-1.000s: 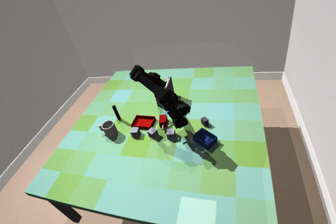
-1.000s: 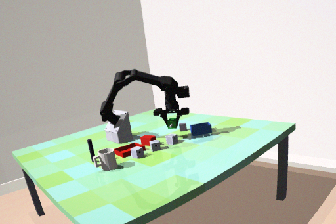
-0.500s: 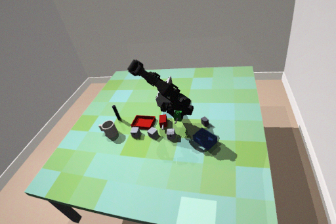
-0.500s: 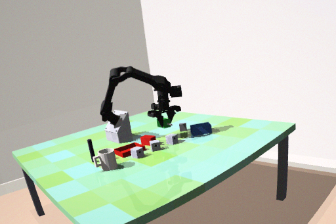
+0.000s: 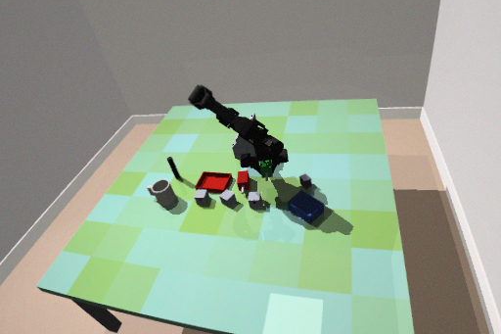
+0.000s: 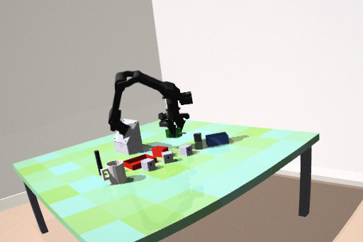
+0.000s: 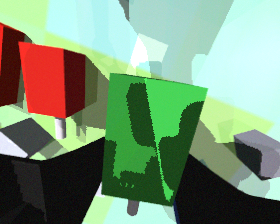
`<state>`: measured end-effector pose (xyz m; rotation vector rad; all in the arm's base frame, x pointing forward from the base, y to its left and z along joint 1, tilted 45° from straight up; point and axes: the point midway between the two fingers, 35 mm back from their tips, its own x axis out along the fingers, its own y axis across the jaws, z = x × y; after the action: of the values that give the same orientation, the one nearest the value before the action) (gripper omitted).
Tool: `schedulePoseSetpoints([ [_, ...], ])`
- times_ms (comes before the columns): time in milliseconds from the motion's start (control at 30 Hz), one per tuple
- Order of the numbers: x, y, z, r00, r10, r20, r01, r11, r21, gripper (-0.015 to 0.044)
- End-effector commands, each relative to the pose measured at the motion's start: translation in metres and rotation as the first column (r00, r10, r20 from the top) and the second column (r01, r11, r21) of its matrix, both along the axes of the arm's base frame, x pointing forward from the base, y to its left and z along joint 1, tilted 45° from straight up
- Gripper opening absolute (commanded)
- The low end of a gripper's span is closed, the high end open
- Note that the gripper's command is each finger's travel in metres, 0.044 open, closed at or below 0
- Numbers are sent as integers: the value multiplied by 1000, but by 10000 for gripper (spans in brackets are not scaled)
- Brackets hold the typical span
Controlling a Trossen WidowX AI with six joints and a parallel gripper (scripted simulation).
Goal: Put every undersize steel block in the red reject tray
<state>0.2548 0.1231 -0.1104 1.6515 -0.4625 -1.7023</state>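
- Top: our gripper (image 5: 266, 169) (image 6: 174, 133) (image 7: 143, 141) has the green GO gauge (image 5: 265, 167) (image 6: 169, 133) (image 7: 153, 142) pinched between part-open fingers; we should keep that grip steady while choosing a block. The red reject tray (image 5: 214, 190) (image 6: 134, 167) lies behind the three-block row, well left of the gauge.
- Exterior: the gauge hangs above the table, pin sideways. The near blocks show dark bores, so we'd match pin height and line before advancing gently, never forcing.
- Wrist: the pin (image 7: 133, 207) pokes past the gauge's lower edge; we'd square any tilt first.
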Motion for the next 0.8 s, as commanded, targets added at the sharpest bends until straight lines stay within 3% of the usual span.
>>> schedulePoseSetpoints([
  [0,1,-6,-6,1000,11,-5,-11,1000,2,0],
  [767,3,-39,-38,1000,10,-5,-10,1000,-2,0],
])
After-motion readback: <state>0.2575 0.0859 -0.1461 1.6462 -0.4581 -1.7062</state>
